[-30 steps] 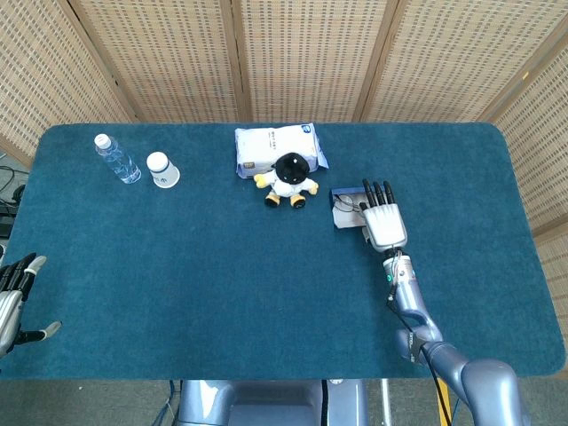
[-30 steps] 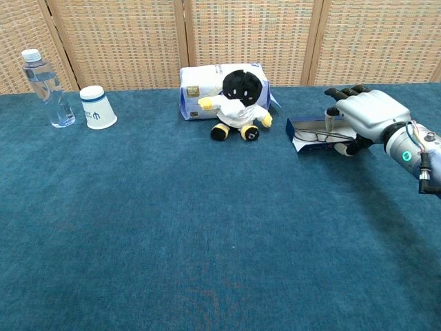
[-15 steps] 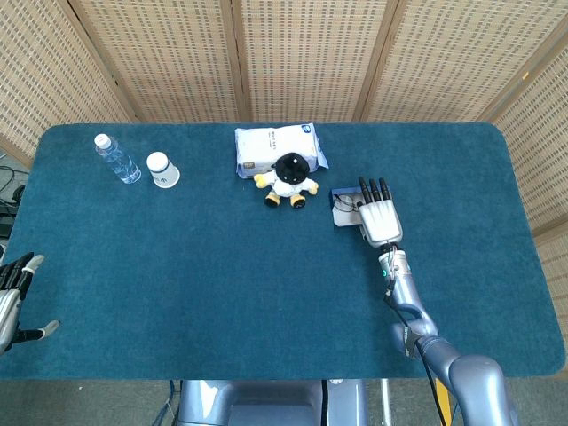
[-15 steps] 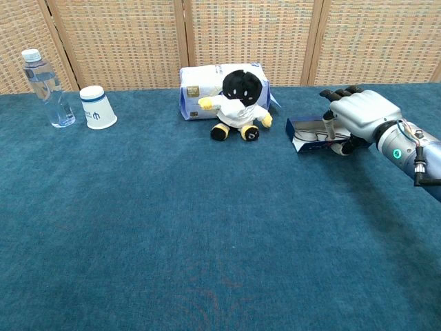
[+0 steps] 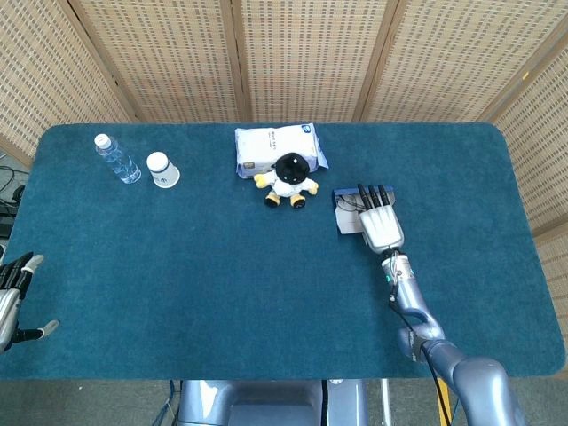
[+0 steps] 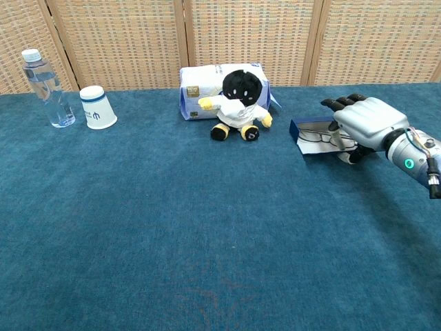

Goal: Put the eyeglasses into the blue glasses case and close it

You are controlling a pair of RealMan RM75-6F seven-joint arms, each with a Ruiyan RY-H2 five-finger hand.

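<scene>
The blue glasses case point(image 5: 344, 194) point(image 6: 298, 127) lies open on the right half of the table, its pale inside showing. The thin-framed eyeglasses point(image 5: 349, 207) point(image 6: 315, 135) lie inside it. My right hand point(image 5: 380, 222) point(image 6: 365, 123) is laid over the case's right part, with its fingers stretched across the case and the glasses and its thumb down at the near side. No grasp on either shows. My left hand point(image 5: 12, 297) hangs at the table's near left edge with its fingers apart and nothing in it; the chest view does not show it.
A plush toy point(image 5: 288, 180) point(image 6: 238, 103) sits just left of the case, in front of a tissue pack point(image 5: 266, 146) point(image 6: 200, 86). An upturned paper cup point(image 5: 162, 169) point(image 6: 96, 107) and a water bottle point(image 5: 116, 159) point(image 6: 45, 86) stand at the far left.
The case has shifted slightly to the right under my right hand, and the glasses now lie flatter in it. My left hand has barely moved.
</scene>
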